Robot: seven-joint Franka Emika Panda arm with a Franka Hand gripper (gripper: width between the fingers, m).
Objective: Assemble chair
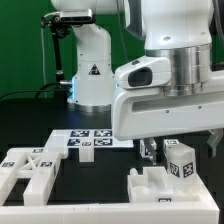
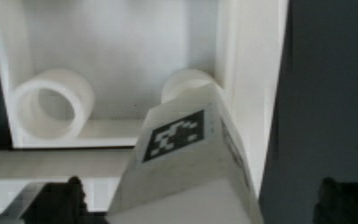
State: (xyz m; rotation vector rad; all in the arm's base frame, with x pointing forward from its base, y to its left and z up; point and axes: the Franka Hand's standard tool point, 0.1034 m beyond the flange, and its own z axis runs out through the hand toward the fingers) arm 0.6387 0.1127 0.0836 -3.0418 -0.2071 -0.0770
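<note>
The chair is in loose white tagged pieces. A cube-ended post (image 1: 181, 160) stands upright on a white slotted piece (image 1: 158, 187) at the exterior view's right. My gripper (image 1: 166, 150) hangs low over it, open. In the wrist view the post's tagged block (image 2: 181, 140) rises between my two dark fingertips (image 2: 59, 202), with a gap on each side; my gripper (image 2: 202, 205) holds nothing. Behind the block is a white piece with a recess and two round sockets (image 2: 51, 105). Another blocky white piece (image 1: 30, 168) lies at the exterior view's left.
The marker board (image 1: 87, 138) lies on the black table behind the parts. The arm's white base (image 1: 92, 70) stands at the back. My large white gripper body (image 1: 165, 95) hides the table behind the post.
</note>
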